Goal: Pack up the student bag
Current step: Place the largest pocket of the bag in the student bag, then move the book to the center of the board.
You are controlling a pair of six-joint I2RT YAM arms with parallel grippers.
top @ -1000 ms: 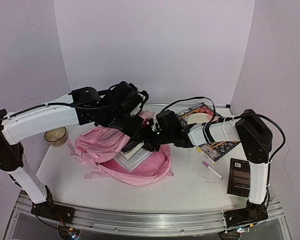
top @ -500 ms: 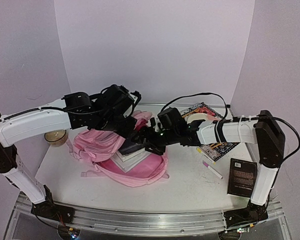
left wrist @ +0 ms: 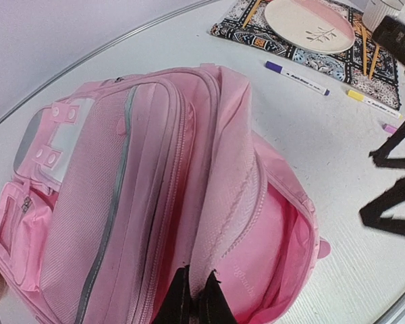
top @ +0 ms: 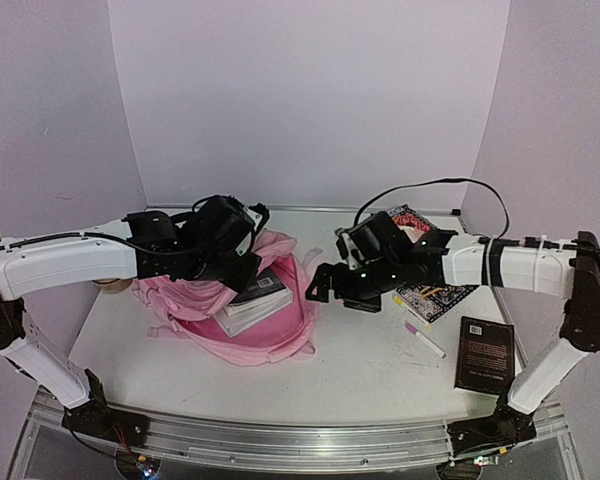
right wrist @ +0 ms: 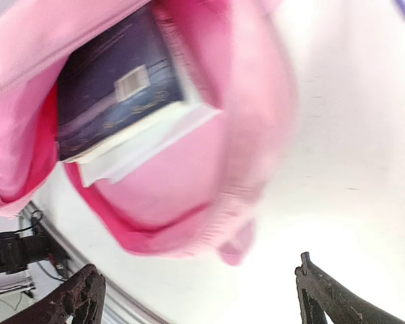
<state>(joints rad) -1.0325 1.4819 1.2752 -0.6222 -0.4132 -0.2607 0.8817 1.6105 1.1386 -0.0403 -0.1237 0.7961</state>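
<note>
The left gripper [left wrist: 191, 305] is clenched on the pink fabric rim of the student bag [left wrist: 121, 189]. Its dark fingertips are pressed together with the flap pinched between them, holding the main compartment's mouth open. Seen from above, this gripper [top: 242, 262] sits over the far side of the bag [top: 265, 340], which lies on the left-centre of the white table [top: 380, 375] with its opening facing right.

The right gripper [right wrist: 202, 297] is released, jaws spread wide with nothing between them. It hovers over bare table just right of the bag's mouth, close to the pink fabric [right wrist: 182, 175] but apart from it. The overhead view shows the right gripper [top: 318, 284] level with the bag's opening.

Inside the opening a dark blue book [right wrist: 115, 108] with a barcode label lies on a thicker white-paged book [right wrist: 148, 145]. Both show in the gap [top: 258, 292].

To the right lies a patterned mat [left wrist: 253, 30] carrying a pale plate [left wrist: 310, 21], with a purple-capped marker [left wrist: 298, 77] and a yellow marker [left wrist: 372, 102] beside it. A black book [top: 485, 355] rests at the near right, well apart from the bag.
</note>
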